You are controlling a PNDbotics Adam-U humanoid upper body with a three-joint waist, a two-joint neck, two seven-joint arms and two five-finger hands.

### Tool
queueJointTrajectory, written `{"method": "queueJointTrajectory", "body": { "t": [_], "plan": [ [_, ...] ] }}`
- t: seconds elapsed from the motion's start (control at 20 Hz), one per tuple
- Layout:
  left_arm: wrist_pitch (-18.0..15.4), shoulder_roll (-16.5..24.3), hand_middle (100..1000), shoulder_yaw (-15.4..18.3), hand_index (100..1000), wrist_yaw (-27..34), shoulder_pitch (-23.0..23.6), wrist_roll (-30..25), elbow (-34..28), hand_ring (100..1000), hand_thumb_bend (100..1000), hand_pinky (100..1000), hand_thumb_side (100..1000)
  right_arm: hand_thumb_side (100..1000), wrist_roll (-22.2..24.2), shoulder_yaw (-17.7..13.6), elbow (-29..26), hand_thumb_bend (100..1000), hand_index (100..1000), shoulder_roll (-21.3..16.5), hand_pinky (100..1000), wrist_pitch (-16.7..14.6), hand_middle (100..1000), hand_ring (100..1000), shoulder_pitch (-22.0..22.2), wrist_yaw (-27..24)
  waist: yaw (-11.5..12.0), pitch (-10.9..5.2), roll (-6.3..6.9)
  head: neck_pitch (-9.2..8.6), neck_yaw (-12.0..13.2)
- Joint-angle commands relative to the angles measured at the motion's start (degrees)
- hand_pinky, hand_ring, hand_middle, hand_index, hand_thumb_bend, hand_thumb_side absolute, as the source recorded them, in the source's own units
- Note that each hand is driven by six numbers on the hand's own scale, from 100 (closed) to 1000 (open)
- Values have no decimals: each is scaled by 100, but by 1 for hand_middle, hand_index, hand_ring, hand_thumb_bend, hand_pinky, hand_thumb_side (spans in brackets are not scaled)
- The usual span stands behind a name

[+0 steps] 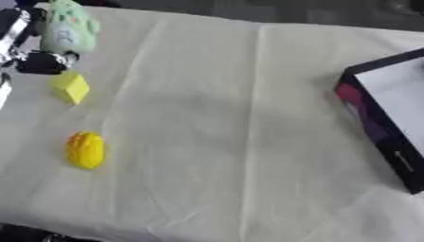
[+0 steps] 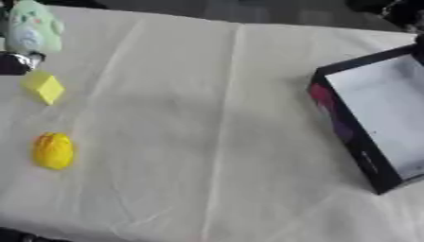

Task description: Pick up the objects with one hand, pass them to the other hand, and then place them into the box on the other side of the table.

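Note:
My left hand [image 1: 31,56] is at the far left corner of the table, shut on a pale green soft toy [image 1: 68,28] that stands upright in its hold, above the cloth. Just in front of it a yellow cube [image 1: 70,87] lies on the cloth. Closer to me there is a yellow oval object [image 1: 85,150]. The black box [image 2: 356,137] with a pale inside stands at the right edge, its opening facing up. A dark shape [image 2: 403,12] at the top right corner, behind the box, looks like part of my right hand.
A cream cloth [image 1: 215,142] with folds covers the whole table. The near table edge runs along the bottom left. A wide stretch of cloth lies between the yellow things and the box.

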Motion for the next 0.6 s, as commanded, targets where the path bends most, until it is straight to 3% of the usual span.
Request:
{"method": "queueJointTrajectory", "body": {
  "t": [0.05, 0.1, 0.15, 0.2, 0.6],
  "plan": [
    [-12, -320, 556, 92, 481, -378, -16, 275, -198, 686, 136, 796, 100, 381, 238, 248, -86, 100, 1000, -88, 1000, 131, 1000, 941, -331, 229, -2, -251, -70, -7, -52],
    [-23, -416, 557, 82, 481, -491, -3, 328, -215, 687, 136, 797, 100, 395, 295, 339, -86, 100, 1000, -47, 1000, 180, 1000, 943, -429, 319, -4, -256, -74, -7, -62],
    [-45, -522, 558, 68, 482, -611, 2, 384, -236, 687, 135, 796, 100, 332, 356, 443, -86, 100, 1000, 3, 1000, 234, 1000, 944, -545, 419, -2, -262, -78, -7, -83],
    [-66, -612, 556, 59, 482, -724, 7, 439, -252, 687, 133, 796, 100, 393, 405, 538, -86, 100, 1000, 52, 1000, 280, 1000, 944, -648, 512, -3, -267, -80, -7, -100],
    [-181, -1208, 555, -8, 483, -1370, -7, 801, -178, 671, 122, 760, 100, 428, 641, 1170, -86, 100, 1000, 506, 1000, 575, 1000, 950, -1320, 1174, -21, -297, -113, -7, -237]
  ]
}}
